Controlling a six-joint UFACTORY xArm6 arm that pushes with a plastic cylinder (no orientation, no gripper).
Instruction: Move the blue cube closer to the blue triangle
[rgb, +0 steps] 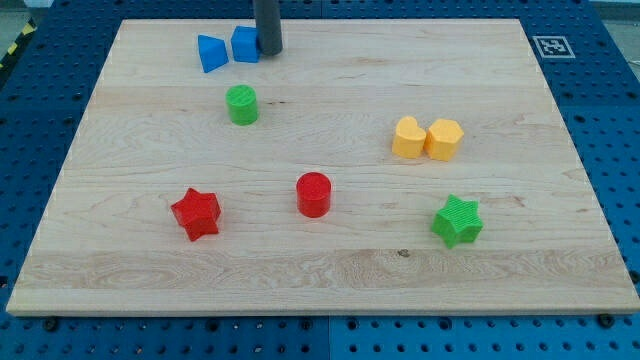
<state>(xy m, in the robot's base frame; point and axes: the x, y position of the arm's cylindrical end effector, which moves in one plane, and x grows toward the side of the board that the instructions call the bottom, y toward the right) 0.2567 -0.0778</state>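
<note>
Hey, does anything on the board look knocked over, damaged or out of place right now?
Nothing stands out. All the blocks sit flat on the wooden board. My tip is against the blue cube on its right, with the blue triangle just left of the cube.

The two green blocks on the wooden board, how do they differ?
The green cylinder is round and stands toward the view's top left, just below the blue blocks; the green star has points and lies toward the view's bottom right. The cylinder has the blue triangle, the blue cube and my tip close by; the star sits alone, apart from the others. Both share the same green and a ridged surface.
</note>
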